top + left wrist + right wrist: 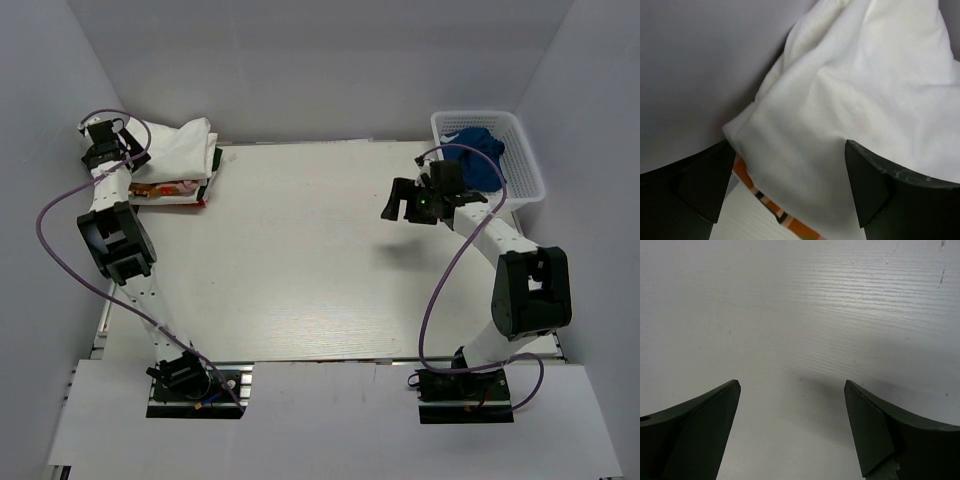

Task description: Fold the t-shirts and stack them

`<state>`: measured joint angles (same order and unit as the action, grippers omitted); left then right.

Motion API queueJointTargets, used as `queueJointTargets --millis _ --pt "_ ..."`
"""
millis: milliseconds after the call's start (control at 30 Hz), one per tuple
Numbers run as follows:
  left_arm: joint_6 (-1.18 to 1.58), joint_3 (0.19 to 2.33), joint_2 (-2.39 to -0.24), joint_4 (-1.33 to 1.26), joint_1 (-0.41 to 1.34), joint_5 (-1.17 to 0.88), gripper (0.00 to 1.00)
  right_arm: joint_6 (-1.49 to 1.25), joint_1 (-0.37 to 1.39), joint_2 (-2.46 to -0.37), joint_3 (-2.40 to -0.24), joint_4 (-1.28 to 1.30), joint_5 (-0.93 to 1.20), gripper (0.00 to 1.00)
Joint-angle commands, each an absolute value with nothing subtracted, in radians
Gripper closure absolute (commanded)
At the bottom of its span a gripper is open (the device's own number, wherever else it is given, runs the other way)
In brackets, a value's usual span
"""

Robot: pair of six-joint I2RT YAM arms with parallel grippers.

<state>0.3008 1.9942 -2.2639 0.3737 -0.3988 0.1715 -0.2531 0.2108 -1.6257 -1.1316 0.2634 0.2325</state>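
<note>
Found white tee [185, 140] stacked atop orange-print tee [175, 188]; blue cloth [480, 150] yet unfolded in basket [530, 175]; held nothing in either wide-open jaws.

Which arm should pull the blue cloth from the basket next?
Right, likely. The right claw, open, hangs beside the basket with the blue cloth; the left claw is far across the table, at the stacked t-shirts.
</note>
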Motion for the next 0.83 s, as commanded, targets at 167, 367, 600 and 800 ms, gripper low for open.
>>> queueJointTargets --millis 167,367,600,800 --pt "0.406 1.797 -1.901 0.383 -0.358 -0.024 0.00 -0.275 0.209 -1.437 -1.095 0.169 0.290 0.10" --pt "0.495 1.530 -1.607 0.345 -0.233 -0.166 0.00 -0.333 0.210 -1.322 -1.009 0.189 0.226 0.10" --pt "0.640 0.904 -1.171 0.063 0.058 -0.264 0.00 -0.429 0.212 -1.201 -0.809 0.153 0.225 0.10" --pt "0.646 0.698 -1.034 0.194 0.204 -0.149 0.00 -0.456 0.212 -1.085 -0.666 0.032 0.232 0.10"
